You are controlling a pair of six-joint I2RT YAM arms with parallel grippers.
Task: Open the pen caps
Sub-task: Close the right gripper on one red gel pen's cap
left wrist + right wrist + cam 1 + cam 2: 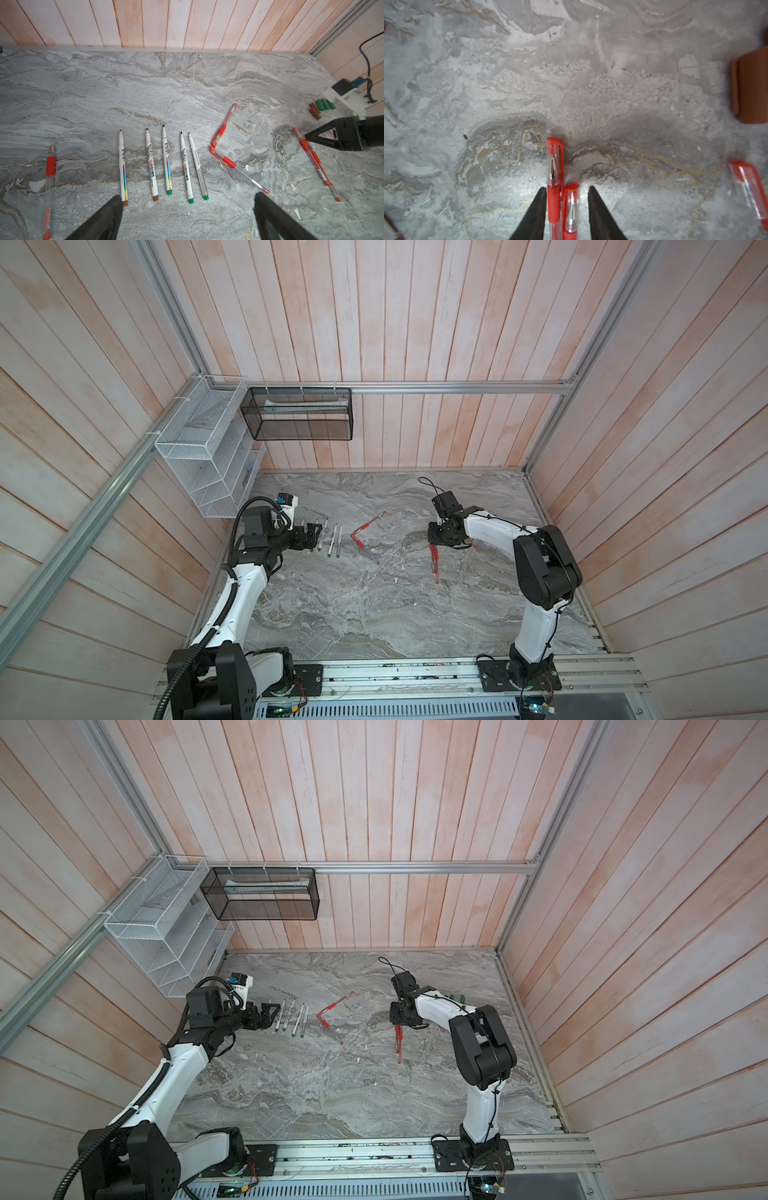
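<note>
A grey, marble-veined tabletop [374, 614] forms the floor of a booth walled in pale, pink-washed wooden planks [415, 323]. An aluminium rail [457, 386] runs along the back wall. At the back left corner a white wire basket [199, 448] and a black mesh basket [299, 414] hang from the frame. Small white flecks dot the stone pattern.

The left gripper [311, 536] hovers above the table at the left side, jaws spread wide and holding nothing. Just to its right in both top views lie white markers [330, 539] in a row, tips bare. An uncapped red pen [51, 164] lies near the row, apart from it.

In the middle, two red pens [365, 537] form a V, with their red caps [215, 145] on and meeting at the corner.

The right gripper [567, 188] is down at the table right of the middle. Its jaws stand part-way apart and straddle two further red pens [435, 562] lying side by side, both capped. One finger lies against a pen's rubber grip while a gap shows at the other, so nothing is pinched.

Beyond the right arm, brown marker caps [315, 110] and green marker caps [325, 104] lie clustered together. What looks like a loose red cap [749, 187] rests near the gripper.
</note>
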